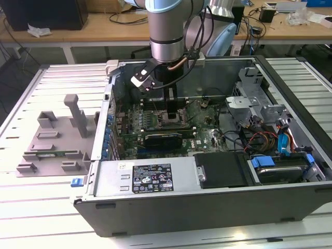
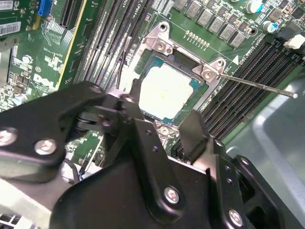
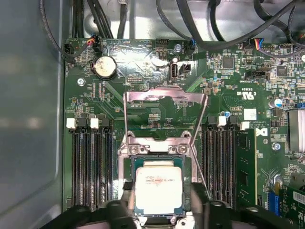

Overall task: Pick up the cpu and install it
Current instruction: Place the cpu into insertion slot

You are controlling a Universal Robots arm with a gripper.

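Here, the cpu (image 3: pixel 158 187) lies in the socket (image 3: pixel 155 143) near the exterior view's centre, between the spread fingers of the claw (image 3: pixel 160 193), which grips nothing; a sideways knock could skew it and bend pins.

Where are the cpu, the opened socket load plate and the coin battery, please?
cpu (image 3: pixel 158 187): first wrist view, centre of its silver top.
socket load plate (image 3: pixel 164 96): first wrist view, on its shiny crossbar.
coin battery (image 3: pixel 105 67): first wrist view, centre of its round face.
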